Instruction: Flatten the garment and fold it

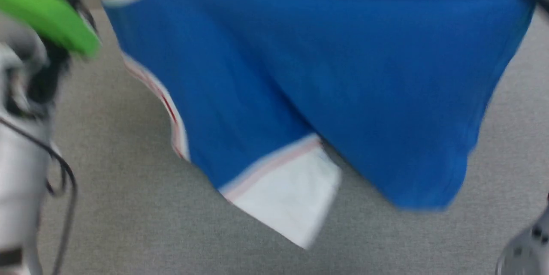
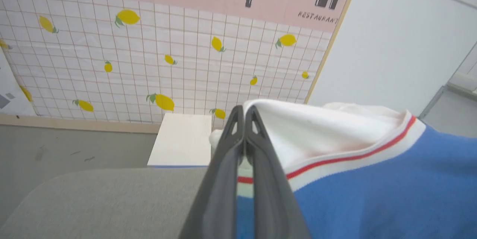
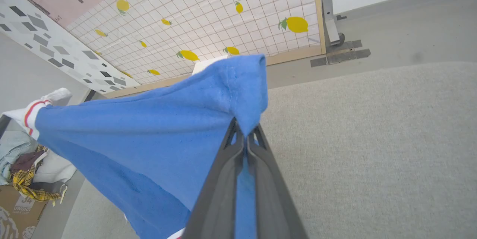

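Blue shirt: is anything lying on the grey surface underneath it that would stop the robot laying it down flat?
Nothing visible does. The shirt hangs pinched by the left gripper and right gripper. No objects show on the grey surface under it, though the head view is blurred.

One blue shirt (image 1: 326, 73). Two grippers, left gripper (image 2: 245, 110) and right gripper (image 3: 245, 134), each with two dark fingers (image 2: 223, 179) pinching that shirt. One grey table (image 3: 372, 138) under them. One white block (image 2: 182, 138) beyond the left gripper's tips. One cardboard box (image 3: 16, 213) and one clothes heap (image 3: 26, 168) left of the right gripper.
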{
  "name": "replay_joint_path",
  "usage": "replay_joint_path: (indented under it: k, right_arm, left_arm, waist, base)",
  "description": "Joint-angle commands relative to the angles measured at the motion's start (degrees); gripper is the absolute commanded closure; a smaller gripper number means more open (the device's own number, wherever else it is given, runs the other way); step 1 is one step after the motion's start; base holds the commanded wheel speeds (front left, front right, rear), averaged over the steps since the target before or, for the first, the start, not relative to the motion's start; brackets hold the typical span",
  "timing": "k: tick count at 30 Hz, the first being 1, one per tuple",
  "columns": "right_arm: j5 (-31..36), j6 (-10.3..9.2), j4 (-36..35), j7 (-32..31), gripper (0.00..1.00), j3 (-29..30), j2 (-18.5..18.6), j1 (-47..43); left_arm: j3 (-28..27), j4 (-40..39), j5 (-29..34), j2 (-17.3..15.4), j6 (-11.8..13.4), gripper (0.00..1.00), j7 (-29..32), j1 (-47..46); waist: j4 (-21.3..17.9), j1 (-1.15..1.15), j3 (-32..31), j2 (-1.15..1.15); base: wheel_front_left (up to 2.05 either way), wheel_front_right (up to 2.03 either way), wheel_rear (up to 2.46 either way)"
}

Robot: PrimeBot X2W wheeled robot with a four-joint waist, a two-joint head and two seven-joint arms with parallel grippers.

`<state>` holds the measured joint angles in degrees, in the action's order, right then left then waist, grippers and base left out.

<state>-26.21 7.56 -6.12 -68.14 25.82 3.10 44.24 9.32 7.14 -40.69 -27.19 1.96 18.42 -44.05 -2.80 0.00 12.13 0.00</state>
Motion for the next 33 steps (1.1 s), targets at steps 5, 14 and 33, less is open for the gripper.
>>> replay_joint_path:
  k: [5,14,33]
  right_arm:
    - [7.52,-0.08,7.06,5.37,1.00,-0.36,-0.15,16.57]
    - [11.71,-0.08,22.13,23.06,1.00,-1.21,-0.21,40.20]
    - [5.59,-0.08,34.02,37.61,1.00,-5.27,-0.22,36.35]
  left_arm:
    - [-0.10,7.66,3.38,-0.71,2.16,1.00,0.95,-18.38]
    - [1.73,14.55,11.43,-1.55,3.77,1.00,-5.15,-42.53]
    - [3.94,27.54,10.23,0.82,-6.47,1.00,-24.07,-41.03]
  waist:
    - [-0.89,0.00,10.06,0.00]
    - [-2.73,0.00,17.48,0.00]
    - [0.61,0.00,21.32,0.00]
  base:
    - [0.00,0.00,0.00]
    - [0.00,0.00,0.00]
    - [0.00,0.00,0.00]
